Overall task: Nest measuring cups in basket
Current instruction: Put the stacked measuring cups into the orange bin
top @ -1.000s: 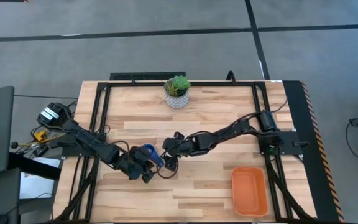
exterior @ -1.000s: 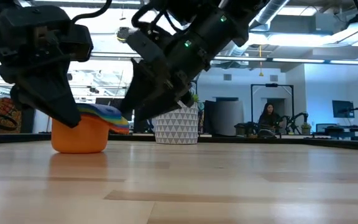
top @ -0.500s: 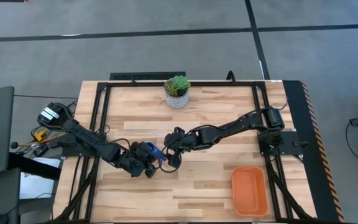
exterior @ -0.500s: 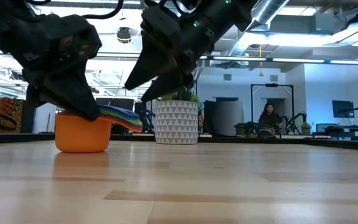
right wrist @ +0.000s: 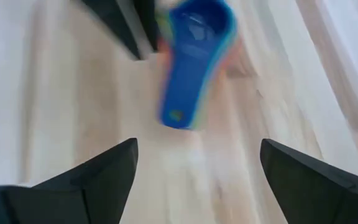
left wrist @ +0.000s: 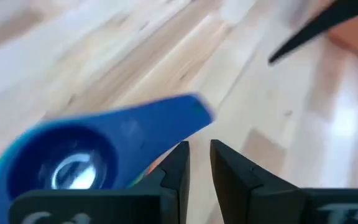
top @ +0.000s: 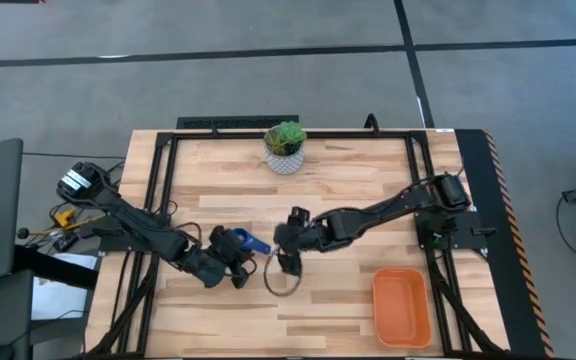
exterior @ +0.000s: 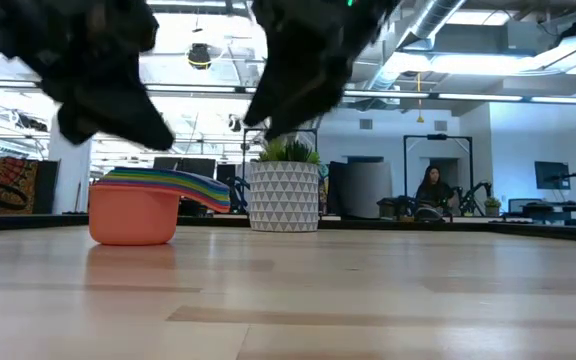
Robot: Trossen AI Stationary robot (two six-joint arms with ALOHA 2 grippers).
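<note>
We see the nested stack of small plastic measuring cups (top: 240, 242), dark blue one on top, orange one at the bottom, sitting on the wooden bench (top: 348, 180) left of centre, well apart from the shallow orange plastic basket (top: 401, 306) at the near right corner. The stack is not in the basket yet.

The left gripper (left wrist: 196, 163) is just beside the stack, fingers nearly together with a thin gap, clamped on nothing we can make out. The right gripper (right wrist: 197, 168) hangs near the handles, fingers wide apart, empty.

Risks as we judge them: lifting by the handles could split the stack or tip it; the two arms sit close and could clash.

Around: a white patterned pot with a green plant (top: 285, 147) at the far edge, clear of the route. A loose cable loop (top: 279, 279) hangs from the right gripper and may snag.
</note>
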